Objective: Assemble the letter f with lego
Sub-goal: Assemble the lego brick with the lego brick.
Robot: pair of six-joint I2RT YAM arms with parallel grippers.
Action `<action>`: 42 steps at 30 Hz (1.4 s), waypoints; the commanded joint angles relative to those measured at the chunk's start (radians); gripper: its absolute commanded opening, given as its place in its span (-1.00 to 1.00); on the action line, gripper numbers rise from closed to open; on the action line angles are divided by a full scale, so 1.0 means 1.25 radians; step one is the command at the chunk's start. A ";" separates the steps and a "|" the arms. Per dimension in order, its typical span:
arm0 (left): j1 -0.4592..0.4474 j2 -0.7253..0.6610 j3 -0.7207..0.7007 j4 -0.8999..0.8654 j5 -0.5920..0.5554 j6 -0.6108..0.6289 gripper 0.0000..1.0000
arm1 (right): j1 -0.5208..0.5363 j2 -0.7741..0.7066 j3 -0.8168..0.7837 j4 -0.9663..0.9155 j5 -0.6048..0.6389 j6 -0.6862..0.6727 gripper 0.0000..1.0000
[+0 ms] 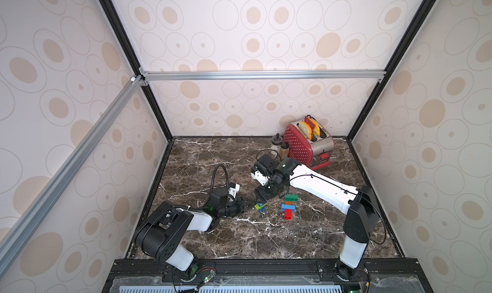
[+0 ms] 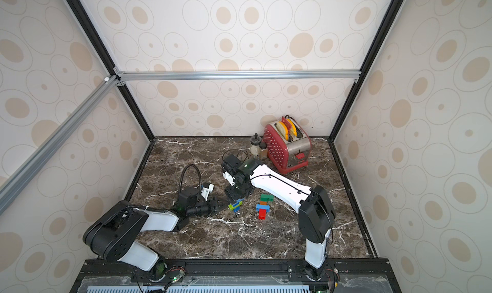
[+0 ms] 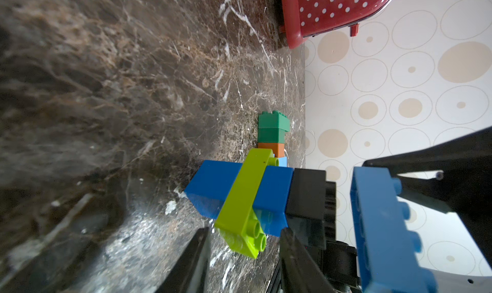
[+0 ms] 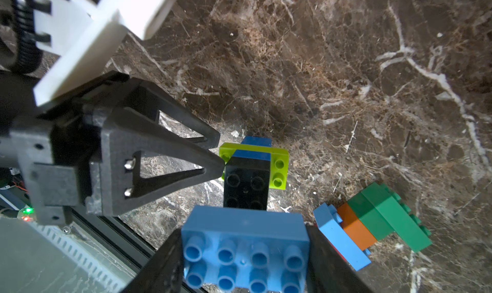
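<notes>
A light-blue oblong brick (image 4: 245,222) fills the bottom centre of the right wrist view, studs toward the lens. It is clamped between the 2 black fingers of the right gripper (image 4: 242,241). Directly above it in that frame sits a black brick (image 4: 246,182), its lower edge hidden behind the light-blue one. Whether those 2 are joined I cannot tell. The black brick butts against a dark-blue brick (image 3: 213,188), and a lime brick (image 3: 245,196) lies crosswise over the dark-blue one.

In the left wrist view the left gripper (image 3: 246,231) shows at the bottom edge with its jaws apart. It has 1 finger on each side of the lime brick's studded end, close to it with thin gaps showing, so it is not clamped on anything.

In both top views this cluster sits at the middle of the marble table (image 1: 239,246), between the 2 gripper tips. Whether it rests on the surface or hangs just above it I cannot tell.

Just to the cluster's right, in a top view, a separate joined row lies flat on the table. From top to bottom of the frame it runs green piece (image 1: 291,197), orange brick (image 1: 289,202), blue brick (image 1: 288,207), red brick (image 1: 288,215).

A red dotted toaster (image 1: 300,145) stands at the table's upper right, with 2 small jars (image 1: 275,142) just beside it.
</notes>
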 commanded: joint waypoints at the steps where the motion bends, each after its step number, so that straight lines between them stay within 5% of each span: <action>1: -0.011 0.014 -0.006 0.044 -0.001 -0.010 -0.13 | 0.007 0.013 -0.013 0.000 0.007 -0.004 0.13; 42: -0.022 0.042 -0.028 0.071 -0.011 -0.015 -0.18 | 0.001 0.074 0.075 -0.026 0.060 0.005 0.09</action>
